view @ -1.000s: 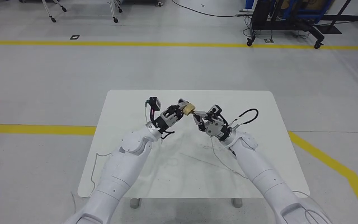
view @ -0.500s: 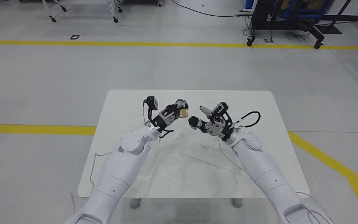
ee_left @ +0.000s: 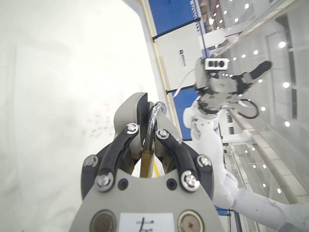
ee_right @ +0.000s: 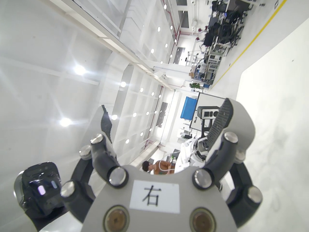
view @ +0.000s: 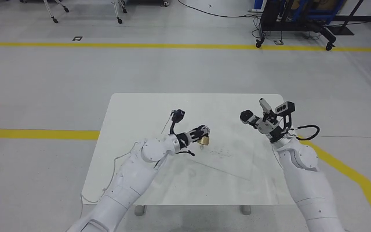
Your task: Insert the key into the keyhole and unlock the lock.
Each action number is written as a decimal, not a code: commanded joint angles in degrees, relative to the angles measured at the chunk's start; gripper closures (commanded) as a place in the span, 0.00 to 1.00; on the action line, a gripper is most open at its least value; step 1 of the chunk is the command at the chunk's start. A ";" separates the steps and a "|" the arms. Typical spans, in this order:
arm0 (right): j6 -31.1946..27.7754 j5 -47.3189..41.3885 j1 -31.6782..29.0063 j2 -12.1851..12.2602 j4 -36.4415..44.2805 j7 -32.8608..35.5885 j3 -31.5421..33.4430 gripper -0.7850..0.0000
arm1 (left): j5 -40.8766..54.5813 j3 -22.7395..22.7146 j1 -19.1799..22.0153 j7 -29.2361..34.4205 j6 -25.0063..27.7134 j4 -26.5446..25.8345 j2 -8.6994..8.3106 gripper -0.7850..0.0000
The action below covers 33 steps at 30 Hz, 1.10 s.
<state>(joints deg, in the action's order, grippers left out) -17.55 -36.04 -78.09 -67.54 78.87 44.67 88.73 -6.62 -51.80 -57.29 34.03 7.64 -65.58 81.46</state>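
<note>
My left gripper is shut on a brass padlock, held low over the middle of the white table. In the left wrist view the fingers clamp the padlock's silver shackle, and its brass body sits back between the linkages. My right gripper is over the table's right side, well apart from the padlock, and is open. In the right wrist view its two pads stand wide with nothing between them. The left wrist view also shows the right gripper farther off.
Faint scuff marks lie on the tabletop just right of the padlock. A black cable loop hangs beside the right wrist, near the table's right edge. Bare tabletop stretches towards the front edge.
The two grippers were together at the padlock; now they are apart. The right gripper has swung off to the right and stands open. The left one has come down and nearer with the padlock.
</note>
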 commanded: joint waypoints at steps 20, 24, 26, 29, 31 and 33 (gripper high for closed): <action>0.95 0.90 -1.22 0.08 2.32 -1.27 0.33 0.00 | -16.08 6.02 1.51 2.93 -7.05 0.14 0.49 0.00; 0.95 0.90 -1.22 0.08 2.32 -1.27 0.33 0.00 | -15.88 4.88 1.74 3.49 -9.28 -0.13 0.32 0.00; 0.95 0.90 -1.22 0.08 2.32 -1.27 0.33 0.00 | -15.63 3.70 1.56 2.73 -9.37 -1.01 0.08 0.00; 0.95 0.90 -1.22 0.08 2.32 -1.27 0.33 0.00 | -15.61 0.92 1.00 -0.28 -7.29 -3.44 -0.55 0.00; 0.95 0.90 -1.22 0.08 2.32 -1.27 0.33 0.00 | -14.79 -1.36 -0.27 -2.69 -4.88 -5.88 -1.06 0.00; 0.95 0.90 -1.22 0.08 2.32 -1.27 0.33 0.00 | -15.39 -3.39 -1.64 -4.10 -2.65 -9.48 -1.68 0.00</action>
<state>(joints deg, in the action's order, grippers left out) -16.60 -35.14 -79.31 -67.45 81.19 43.40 89.06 -21.46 -54.17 -58.17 30.68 3.82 -73.06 80.10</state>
